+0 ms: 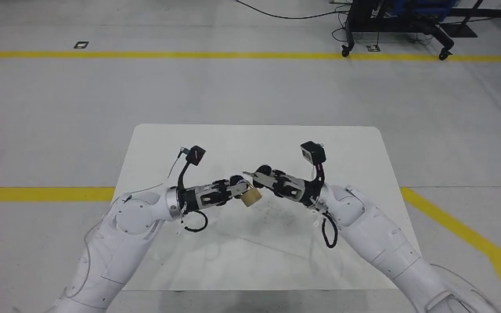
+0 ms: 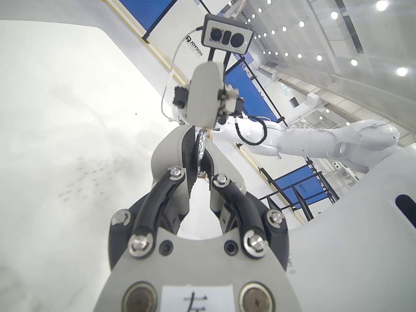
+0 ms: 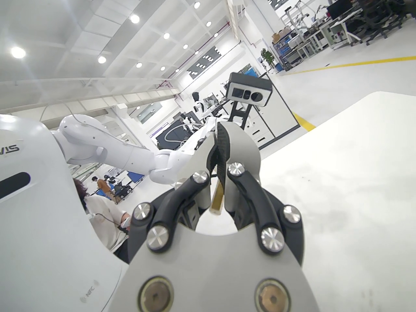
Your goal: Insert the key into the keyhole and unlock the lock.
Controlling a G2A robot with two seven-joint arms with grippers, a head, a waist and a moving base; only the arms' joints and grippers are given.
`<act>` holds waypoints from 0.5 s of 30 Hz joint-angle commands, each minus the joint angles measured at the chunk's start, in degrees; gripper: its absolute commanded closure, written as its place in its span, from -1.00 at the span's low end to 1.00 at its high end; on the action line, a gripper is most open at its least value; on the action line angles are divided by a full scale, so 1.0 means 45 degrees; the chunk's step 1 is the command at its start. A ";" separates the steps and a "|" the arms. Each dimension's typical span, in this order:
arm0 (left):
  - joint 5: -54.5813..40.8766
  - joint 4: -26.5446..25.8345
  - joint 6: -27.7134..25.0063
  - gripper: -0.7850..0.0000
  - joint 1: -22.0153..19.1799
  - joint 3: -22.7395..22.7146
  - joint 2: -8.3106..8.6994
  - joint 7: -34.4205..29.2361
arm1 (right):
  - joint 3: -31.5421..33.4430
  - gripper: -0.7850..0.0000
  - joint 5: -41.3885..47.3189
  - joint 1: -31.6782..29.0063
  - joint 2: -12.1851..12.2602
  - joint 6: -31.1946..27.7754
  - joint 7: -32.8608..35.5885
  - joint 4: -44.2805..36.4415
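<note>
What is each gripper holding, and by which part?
Left gripper grips the lock, apparently by its silver shackle; right gripper pinches the key, part unclear.

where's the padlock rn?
Top view: the brass padlock is over the middle of the table, where the two arms meet. It is right at the tips of the left tool and right tool, on the robot's side of them.

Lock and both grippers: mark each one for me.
lock [image 1: 250, 196], top view, on its brass body.
left gripper [image 2: 199, 141], left wrist view, midway between its fingertips.
right gripper [image 3: 217, 137], right wrist view, midway between its fingertips.
</note>
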 commanded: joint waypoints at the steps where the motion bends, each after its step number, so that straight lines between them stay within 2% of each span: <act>1: -0.0101 0.0038 0.0232 1.00 -0.0016 -0.0055 0.0002 0.0117 | -0.0026 1.00 0.0183 -0.0026 -0.0003 0.0000 0.0432 -0.0125; 6: -0.0001 0.0124 0.0781 1.00 -0.0031 -0.0246 0.0027 0.0363 | 0.0283 1.00 0.0443 -0.0231 0.0025 0.0000 0.0890 -0.0290; 13: 0.0377 0.0103 0.0816 1.00 -0.0039 -0.0300 0.0047 0.0391 | 0.0586 1.00 0.0571 -0.0370 0.0039 0.0000 0.0653 -0.0334; 15: 0.0027 0.0101 0.1783 1.00 0.0029 -0.0151 0.0011 0.0580 | 0.0586 1.00 0.0571 -0.0370 0.0039 0.0000 0.0653 -0.0334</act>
